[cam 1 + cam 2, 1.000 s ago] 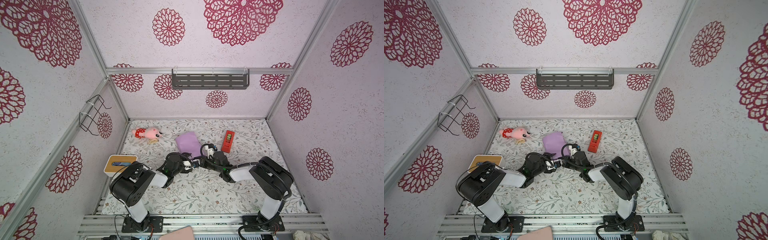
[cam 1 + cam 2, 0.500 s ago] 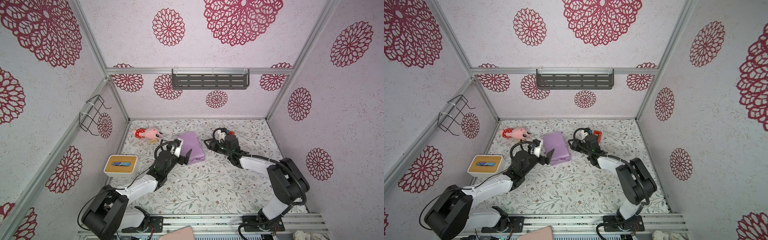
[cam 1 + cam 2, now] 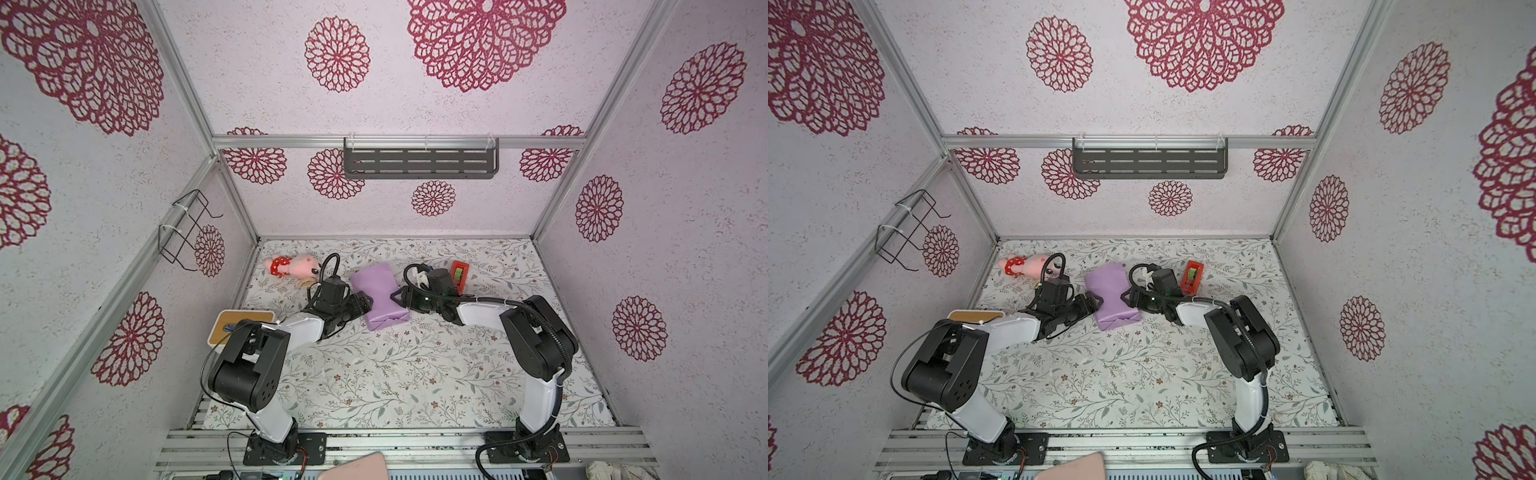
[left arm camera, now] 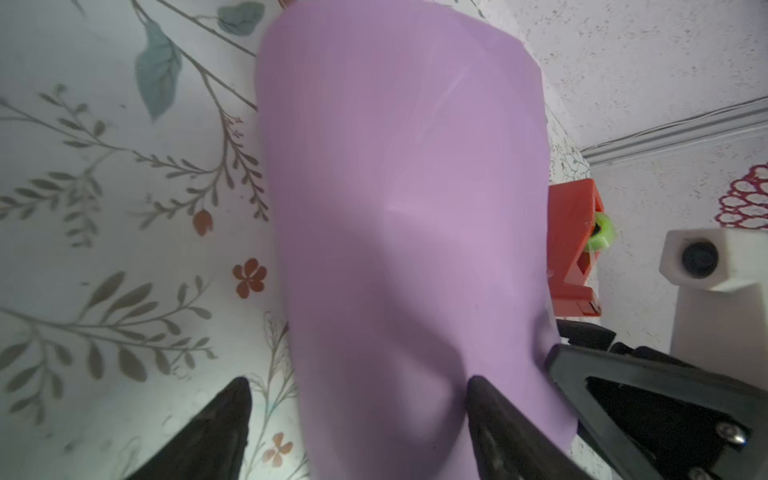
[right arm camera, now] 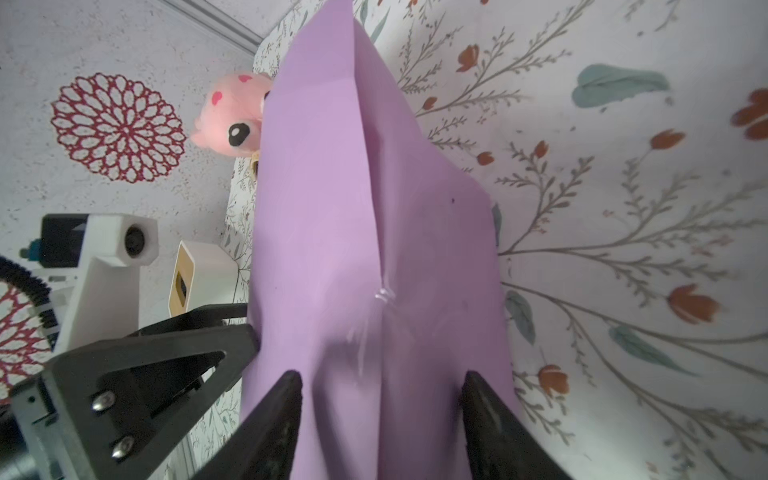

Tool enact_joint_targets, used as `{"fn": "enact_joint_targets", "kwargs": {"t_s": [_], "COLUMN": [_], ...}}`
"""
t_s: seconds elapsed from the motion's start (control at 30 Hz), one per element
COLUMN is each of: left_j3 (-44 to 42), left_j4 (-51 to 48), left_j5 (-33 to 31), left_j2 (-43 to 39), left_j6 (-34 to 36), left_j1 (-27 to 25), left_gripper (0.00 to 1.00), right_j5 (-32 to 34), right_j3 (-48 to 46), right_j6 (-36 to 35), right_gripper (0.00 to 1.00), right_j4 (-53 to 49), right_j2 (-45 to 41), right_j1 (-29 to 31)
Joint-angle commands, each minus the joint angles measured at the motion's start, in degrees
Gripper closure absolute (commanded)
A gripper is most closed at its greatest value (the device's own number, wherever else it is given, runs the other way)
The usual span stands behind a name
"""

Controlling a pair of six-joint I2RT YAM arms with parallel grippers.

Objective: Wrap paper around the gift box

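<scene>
The paper (image 3: 376, 291) (image 3: 1111, 293) shows its lilac face, folded round into a parcel on the floral table, with creased folds at the near end. The gift box is hidden inside it. My left gripper (image 3: 368, 302) (image 3: 1096, 300) touches the parcel's left side. In the left wrist view it (image 4: 358, 380) is open: one finger is over the table, the other over the paper (image 4: 395, 187). My right gripper (image 3: 395, 297) (image 3: 1124, 296) meets the right side. In the right wrist view it (image 5: 381, 374) is open, both fingers over the paper (image 5: 324, 187) astride a taped seam.
A red tape dispenser (image 3: 459, 272) (image 4: 571, 249) stands just behind the right gripper. A pink plush toy (image 3: 295, 266) (image 5: 232, 120) lies at the back left. A white tissue box (image 3: 237, 326) sits at the left edge, behind the left arm.
Both grippers have left the spot in front of the parcel and now stand at its left and right sides. The right gripper's jaws have opened. The parcel has stayed in the same place.
</scene>
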Motion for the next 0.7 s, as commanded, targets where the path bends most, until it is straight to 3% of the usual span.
{"fn": "enact_joint_targets", "kwargs": {"t_s": [0.0,0.17,0.27,0.47,0.67], "left_j3": [0.53,-4.06,-7.2,-11.26,-12.52], "left_j4": [2.29,4.06,4.23,2.64,-0.22], "left_j5": [4.83,4.49,2.61,-0.07,-1.28], "left_j2": [-0.29,-4.14,-6.83,-12.11,-14.98], "left_j6": [-2.2,-5.78,-7.72,-7.71,-5.82], "left_j1": [-2.21,-6.2,-9.1,-7.87,-5.39], "left_gripper": [0.17,0.2,0.2,0.15,0.13], "right_j5": [-3.15,-0.88,4.94,26.9,32.11], "right_j3": [-3.35,-11.81,-18.39,-24.55,-18.98], "right_j6": [-0.53,0.5,-1.57,-24.66,-39.11], "right_gripper": [0.42,0.45,0.36,0.14,0.11], "right_j4": [2.06,2.39,-1.13,-16.29,-21.74], "right_j2": [-4.9,-12.75,-20.59,-37.99,-36.56], "right_j1": [1.21,3.1,4.24,10.96,17.72]}}
